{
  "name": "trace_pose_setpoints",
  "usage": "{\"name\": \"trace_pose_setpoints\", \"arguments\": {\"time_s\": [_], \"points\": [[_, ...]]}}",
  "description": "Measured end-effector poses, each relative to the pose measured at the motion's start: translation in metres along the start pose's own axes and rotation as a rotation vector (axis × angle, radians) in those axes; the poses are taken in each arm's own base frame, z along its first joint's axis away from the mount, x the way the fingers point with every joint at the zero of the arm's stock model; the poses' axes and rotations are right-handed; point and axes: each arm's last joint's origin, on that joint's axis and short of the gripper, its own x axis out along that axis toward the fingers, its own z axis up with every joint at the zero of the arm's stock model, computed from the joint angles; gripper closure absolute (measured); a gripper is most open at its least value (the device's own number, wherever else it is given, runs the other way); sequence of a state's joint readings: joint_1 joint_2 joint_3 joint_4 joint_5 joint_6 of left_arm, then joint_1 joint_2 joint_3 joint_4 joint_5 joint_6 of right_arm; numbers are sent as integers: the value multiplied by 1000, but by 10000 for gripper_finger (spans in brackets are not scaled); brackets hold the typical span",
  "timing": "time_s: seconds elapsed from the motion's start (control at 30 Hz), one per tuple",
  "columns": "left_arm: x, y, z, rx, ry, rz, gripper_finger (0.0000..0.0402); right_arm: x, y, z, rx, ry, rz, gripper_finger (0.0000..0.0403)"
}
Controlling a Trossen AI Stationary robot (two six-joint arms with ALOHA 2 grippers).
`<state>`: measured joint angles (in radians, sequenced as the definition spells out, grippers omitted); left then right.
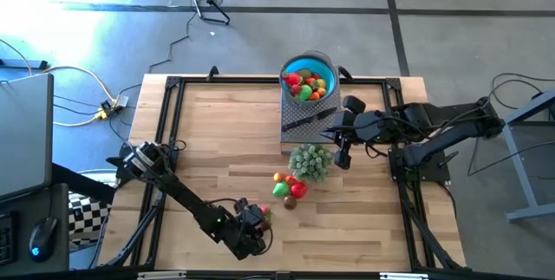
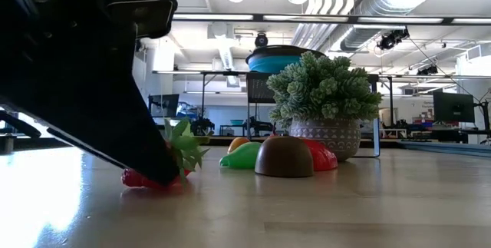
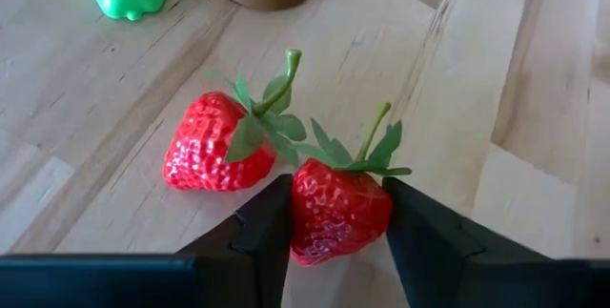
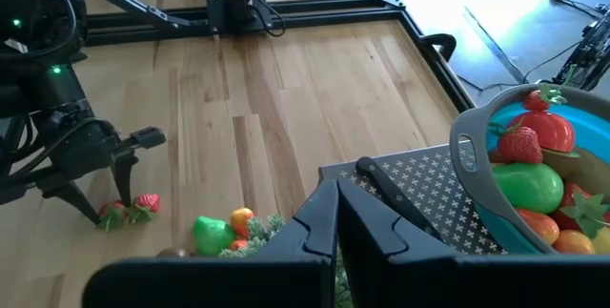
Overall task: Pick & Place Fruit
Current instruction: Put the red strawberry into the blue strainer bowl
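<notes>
Low over the table, the left gripper (image 3: 338, 236) clamps one strawberry (image 3: 338, 208), apparently bound for the bowl (image 1: 310, 66); the right gripper (image 4: 335, 215) waits shut.

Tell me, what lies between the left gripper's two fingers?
In the left wrist view, a red strawberry sits between the left gripper's fingers, touching both. A second strawberry lies just outside them.

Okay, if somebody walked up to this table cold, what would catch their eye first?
Probably the left gripper low over the table's near edge, its fingers on either side of a red strawberry, with a second strawberry lying beside it. Next, the blue bowl at the far edge, heaped with bright fruit. The right gripper waits, shut, near the bowl.
</notes>
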<state>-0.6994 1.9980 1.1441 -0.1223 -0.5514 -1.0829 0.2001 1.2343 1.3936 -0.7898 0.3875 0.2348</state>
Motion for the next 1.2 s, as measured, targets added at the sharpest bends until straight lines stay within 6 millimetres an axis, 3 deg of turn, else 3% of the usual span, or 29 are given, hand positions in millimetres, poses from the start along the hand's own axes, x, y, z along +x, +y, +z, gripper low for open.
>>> {"name": "trace_pose_setpoints", "arguments": {"time_s": [0.27,0.67,0.93,1.2], "points": [[-17,-5,12,-33,32,-65,267,0,2,-1,-20,15,64,400],[-58,-10,51,-120,-64,-165,263,-1,7,-2,-34,64,262,400],[-92,6,110,-178,-185,-228,263,-8,5,-3,-55,54,292,400],[-119,44,173,-116,-306,-258,263,-25,-2,1,-68,-25,292,400]]}}
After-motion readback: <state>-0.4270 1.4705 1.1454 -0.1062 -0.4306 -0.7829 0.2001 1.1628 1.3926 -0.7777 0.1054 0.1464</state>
